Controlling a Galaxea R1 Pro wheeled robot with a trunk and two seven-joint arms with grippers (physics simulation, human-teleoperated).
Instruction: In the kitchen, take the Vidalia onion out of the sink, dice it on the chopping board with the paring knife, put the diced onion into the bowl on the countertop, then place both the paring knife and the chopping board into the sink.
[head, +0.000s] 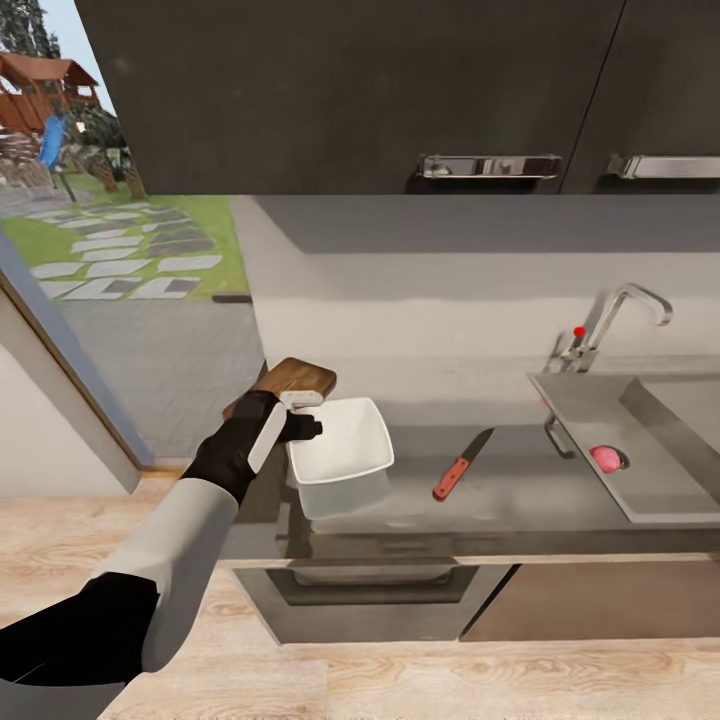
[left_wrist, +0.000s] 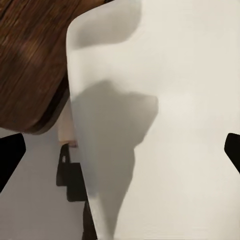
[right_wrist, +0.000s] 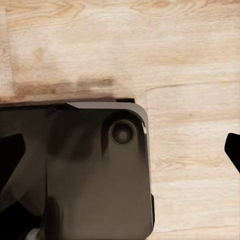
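Head view puts the left gripper (head: 300, 425) at the left rim of the bowl (head: 345, 450), its fingers (head: 308, 428) reaching over that rim; whether they pinch the rim or merely hover at it I cannot tell. In the left wrist view the gripper's dark fingertips (left_wrist: 10, 157) sit far apart at the two edges, with the bowl's white wall (left_wrist: 165, 125) between them and the chopping board (left_wrist: 30, 60) just beyond its rim. The chopping board (head: 295, 378) lies on the countertop (head: 500, 490) behind the bowl's far-left corner, partly hidden by the wrist. Right of the bowl, well apart from it, the paring knife (head: 462, 464) rests flat, red handle nearest, blade pointing away. Further right is the sink (head: 640, 430), tap at its far edge, with the Vidalia onion (head: 604, 458) in its basin. The right wrist view shows the right gripper's fingertips (right_wrist: 11, 155) spread wide above a dark base (right_wrist: 80, 170) and wooden floor (right_wrist: 190, 60).
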